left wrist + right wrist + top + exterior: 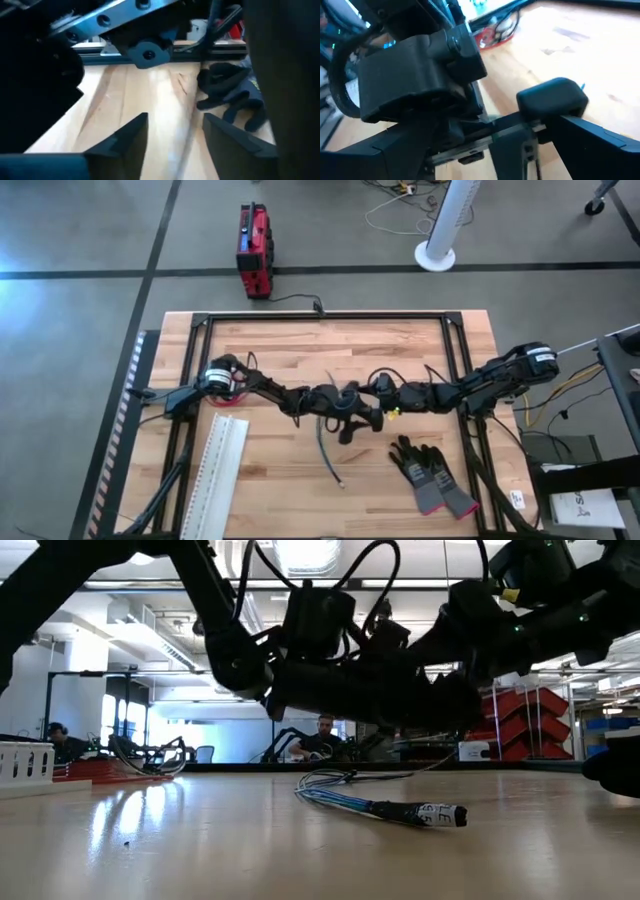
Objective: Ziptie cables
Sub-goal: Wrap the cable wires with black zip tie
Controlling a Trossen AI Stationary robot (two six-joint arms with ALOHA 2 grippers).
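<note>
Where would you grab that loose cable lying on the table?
Probably on the straight stretch of the cable just behind its labelled plug end, coming straight down with fingers across it. It lies flat on the table, with bare wood either side, while the far end fans into loose wires.

Wooden table (300,340) bears cables (330,455), gloves (430,475), white slotted strip (220,470)

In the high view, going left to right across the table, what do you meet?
White slotted strip → red and black coil → left tool over the loose cable → right tool → black gloves.
</note>
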